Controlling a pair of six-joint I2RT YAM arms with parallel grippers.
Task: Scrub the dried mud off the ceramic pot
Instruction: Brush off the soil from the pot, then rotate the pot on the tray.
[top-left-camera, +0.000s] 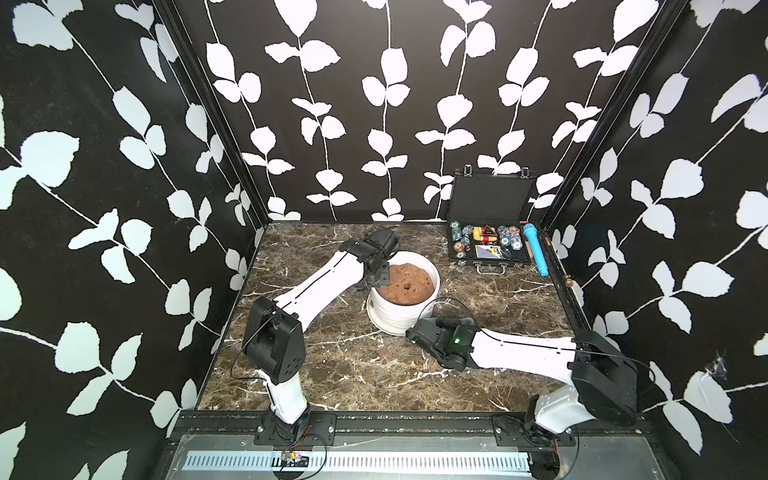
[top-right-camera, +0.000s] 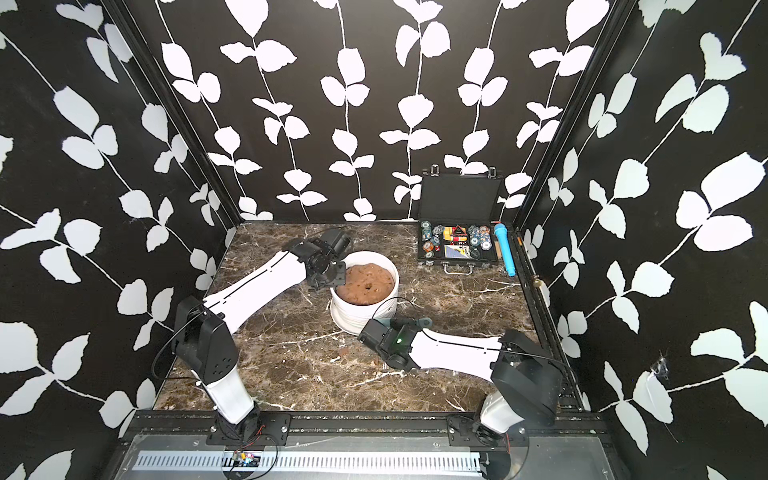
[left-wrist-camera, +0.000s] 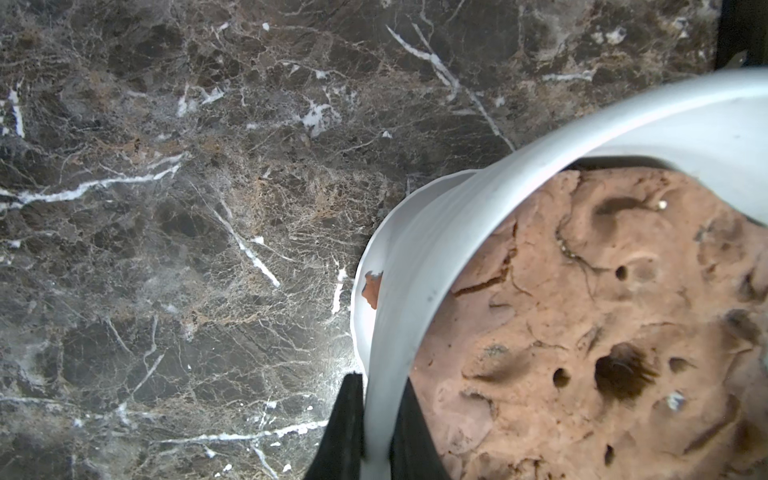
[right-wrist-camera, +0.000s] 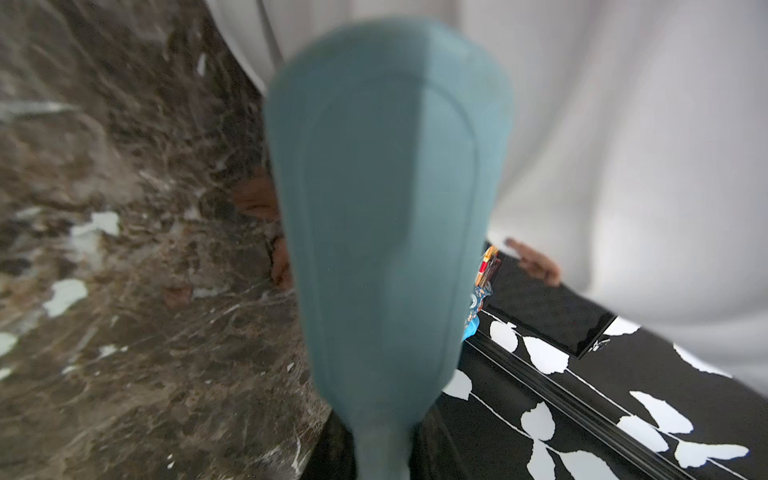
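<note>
The white ribbed ceramic pot (top-left-camera: 395, 318) (top-right-camera: 357, 318) stands mid-table, filled with a brown soil mound (top-left-camera: 405, 284). My left gripper (top-left-camera: 376, 277) (left-wrist-camera: 378, 432) is shut on the pot's rim (left-wrist-camera: 419, 266), one finger outside and one inside. A reddish flake of dried mud (left-wrist-camera: 371, 289) lies on the white saucer under the pot. Another blurred smear of mud (right-wrist-camera: 536, 259) shows low on the wall. My right gripper (top-left-camera: 440, 324) (right-wrist-camera: 382, 453) is shut on the handle of a teal brush (right-wrist-camera: 386, 208) (top-right-camera: 415, 322), held beside the pot's front right base.
Loose brown flakes (top-left-camera: 382, 352) (top-right-camera: 344, 351) lie on the marble table in front of the pot. An open black case of chips (top-left-camera: 490, 245) and a blue microphone (top-left-camera: 536, 249) sit at the back right. Patterned walls close three sides.
</note>
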